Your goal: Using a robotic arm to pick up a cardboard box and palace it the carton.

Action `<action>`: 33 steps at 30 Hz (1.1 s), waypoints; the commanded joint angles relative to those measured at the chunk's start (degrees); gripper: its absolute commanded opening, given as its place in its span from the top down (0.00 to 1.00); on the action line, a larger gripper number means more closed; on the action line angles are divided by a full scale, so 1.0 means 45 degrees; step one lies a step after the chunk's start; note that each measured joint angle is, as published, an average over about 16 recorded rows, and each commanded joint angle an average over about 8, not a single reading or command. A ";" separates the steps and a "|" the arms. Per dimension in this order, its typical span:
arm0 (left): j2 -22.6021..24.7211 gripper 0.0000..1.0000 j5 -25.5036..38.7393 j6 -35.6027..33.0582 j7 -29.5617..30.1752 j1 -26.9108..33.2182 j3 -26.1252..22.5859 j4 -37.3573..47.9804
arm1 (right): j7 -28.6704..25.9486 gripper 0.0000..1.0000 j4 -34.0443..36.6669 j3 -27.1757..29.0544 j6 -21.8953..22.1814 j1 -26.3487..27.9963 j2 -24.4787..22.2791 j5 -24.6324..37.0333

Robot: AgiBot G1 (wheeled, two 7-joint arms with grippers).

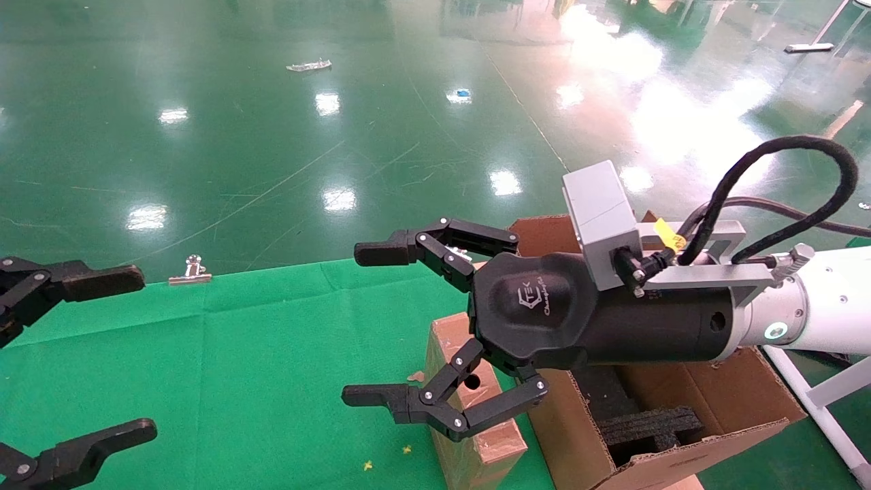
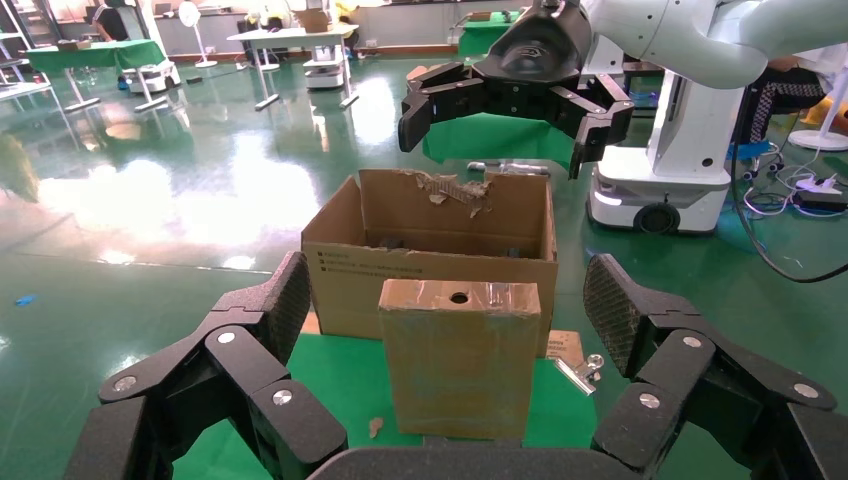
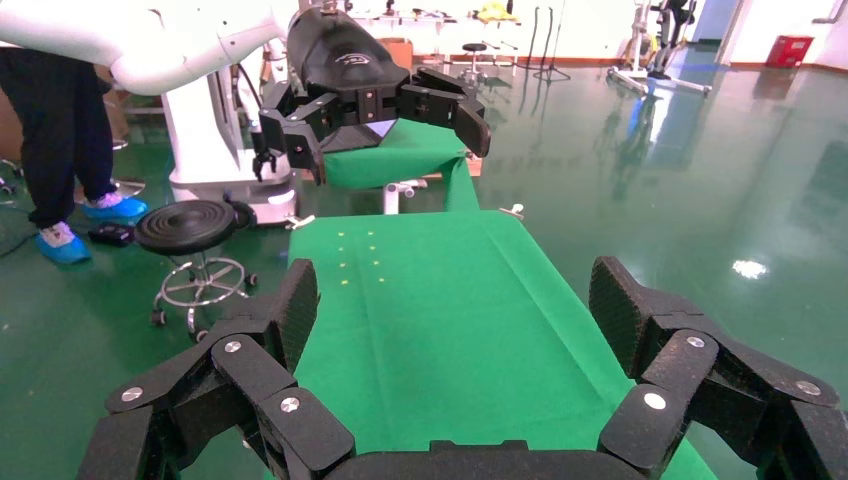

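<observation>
The cardboard box [image 1: 476, 435] stands upright on the green table, next to the carton [image 1: 680, 401]. It is narrow, taped, with a round hole near its top. The robotic arm [image 1: 816, 299] reaches in from the right. Its right gripper [image 1: 364, 323] is open and empty, above the box and apart from it. My left gripper [image 1: 129, 357] is open and empty at the table's left edge. In the left wrist view the box [image 2: 460, 360] faces the left gripper [image 2: 447, 315], with the carton [image 2: 430, 250] behind and the right gripper [image 2: 515, 100] above. The right wrist view shows its own gripper [image 3: 450, 310] over bare cloth.
The green cloth table [image 1: 238, 367] spreads between the two grippers. A metal binder clip [image 1: 190, 271] lies at its far edge. Black foam blocks [image 1: 646, 422] sit inside the carton. A stool [image 3: 195, 230] and a robot base [image 2: 655, 190] stand on the floor.
</observation>
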State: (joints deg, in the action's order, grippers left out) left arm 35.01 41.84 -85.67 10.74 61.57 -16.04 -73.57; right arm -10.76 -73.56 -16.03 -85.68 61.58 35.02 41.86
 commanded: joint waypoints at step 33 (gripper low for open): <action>-0.0002 0.00 -0.0007 -0.0001 -0.0010 0.0006 -0.0013 0.0015 | -0.1454 0.00 -0.0930 -0.4418 -0.0948 0.3642 0.1583 0.6104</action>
State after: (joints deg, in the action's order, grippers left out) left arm 35.00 41.81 -85.68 10.70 61.60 -16.10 -73.51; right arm -17.00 -77.70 -35.34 -89.62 77.79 41.37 67.72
